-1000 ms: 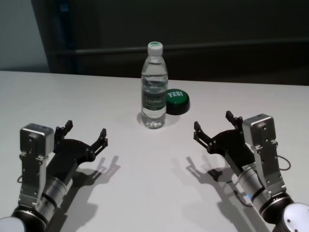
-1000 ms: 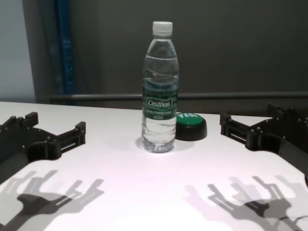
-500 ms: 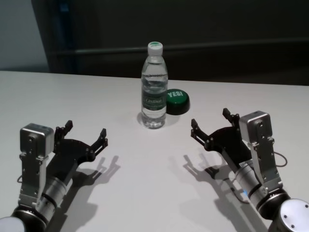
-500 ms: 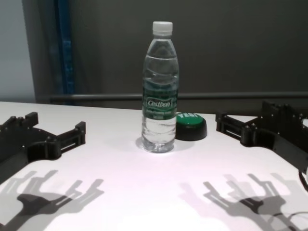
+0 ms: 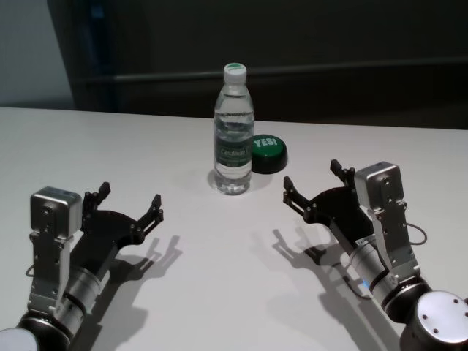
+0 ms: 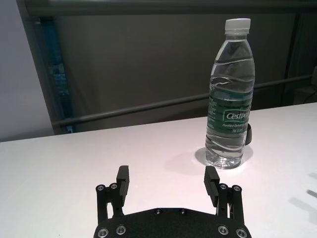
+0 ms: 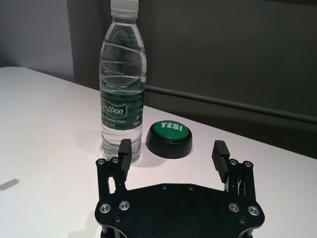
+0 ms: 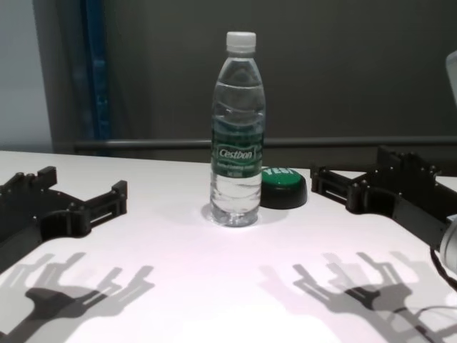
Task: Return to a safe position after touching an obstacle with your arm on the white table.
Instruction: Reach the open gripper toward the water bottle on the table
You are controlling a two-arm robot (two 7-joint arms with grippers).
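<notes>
My left gripper hovers low over the white table, well to the left of the Cestbon water bottle and nearer to me than it. Its jaws stand wide apart and hold nothing; the left wrist view shows both fingers spread with bare tabletop between them, and the bottle stands beyond them, off toward one finger's side.

The Cestbon water bottle stands upright on the white table, white cap on, dark green label facing me, water filling most of it. Nothing of mine touches it. It sits toward the far edge of the table.

Just right of the bottle and slightly behind it lies a green YES! button on a black base, close beside the bottle; I cannot tell whether the two touch.

My right gripper hovers over the table to the right of the bottle and nearer to me, with the button just beyond its fingertips. Its jaws are spread wide and empty. In the right wrist view one finger lines up in front of the bottle's base, the other lies to the far side of the button. Apart from the bottle in the chest view.
</notes>
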